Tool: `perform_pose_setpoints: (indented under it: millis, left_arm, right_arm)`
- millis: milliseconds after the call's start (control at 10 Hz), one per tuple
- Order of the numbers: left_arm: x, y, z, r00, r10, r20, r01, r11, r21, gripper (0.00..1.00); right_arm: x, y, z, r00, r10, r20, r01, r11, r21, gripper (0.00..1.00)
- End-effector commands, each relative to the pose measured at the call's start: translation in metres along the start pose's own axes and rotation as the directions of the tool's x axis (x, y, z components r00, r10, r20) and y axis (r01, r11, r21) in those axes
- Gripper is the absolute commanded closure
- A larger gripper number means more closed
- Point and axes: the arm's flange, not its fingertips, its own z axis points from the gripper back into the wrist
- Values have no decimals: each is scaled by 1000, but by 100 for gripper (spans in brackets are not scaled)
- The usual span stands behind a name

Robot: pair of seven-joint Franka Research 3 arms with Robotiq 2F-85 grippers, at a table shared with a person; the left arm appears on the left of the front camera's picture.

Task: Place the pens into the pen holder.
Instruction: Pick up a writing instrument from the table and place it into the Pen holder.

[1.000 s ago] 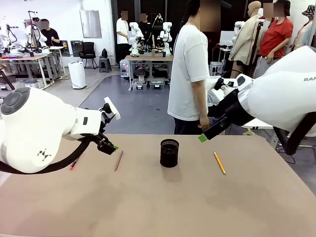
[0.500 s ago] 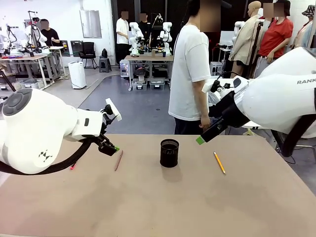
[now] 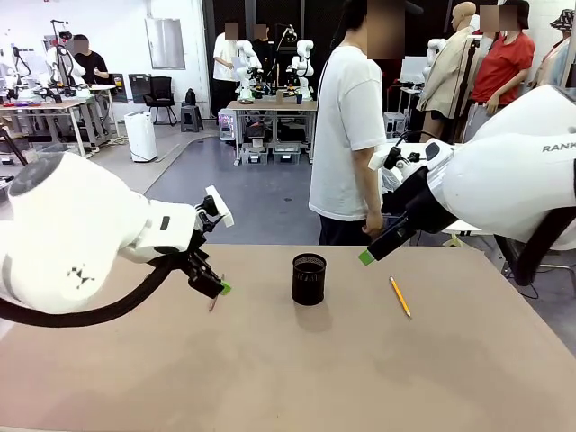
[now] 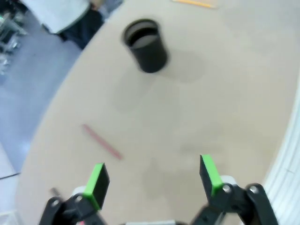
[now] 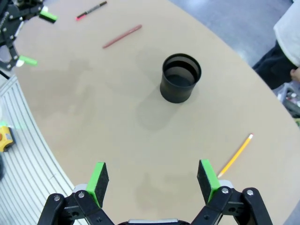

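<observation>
The left claw (image 4: pixel 152 176) hangs spread and empty. The thin reddish-brown pen (image 4: pixel 102 141) lies flat just ahead of it, off-centre. The black mesh cylindrical pen holder (image 4: pixel 146 44) stands farther ahead. Centre over the pen, turn the jaws across its shaft, then descend. The right claw (image 5: pixel 152 180) is spread and empty too.

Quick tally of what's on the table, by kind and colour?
reddish-brown pen: 1
orange-yellow pencil: 1
black marker with one pink-red end: 1
black mesh pen holder: 1
Total: 4. All 3 writing tools lie outside the holder.
</observation>
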Motion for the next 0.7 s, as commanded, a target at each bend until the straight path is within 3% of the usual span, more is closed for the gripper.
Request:
perform_pose_setpoints:
  millis: [0, 100, 400, 600]
  left_arm:
    - [-13, 39, 29, 999, 16, 30, -10, 982, -189, 0]
    - [-15, 47, 41, 998, 35, 51, -21, 969, -248, 0]
    - [-33, 82, 79, 992, 4, 127, 20, 983, -181, 0]
    - [-45, 104, 106, 993, 23, 119, -5, 989, -148, 0]
  right_arm:
    - [1, -6, 9, 1000, -9, 3, 9, 997, 74, 0]
    - [2, -8, 14, 1000, -6, 8, 6, 995, 100, 0]
    - [8, -17, 49, 998, 26, 55, -35, 984, 176, 0]
    - [15, -28, 74, 998, 29, 60, -39, 984, 173, 0]
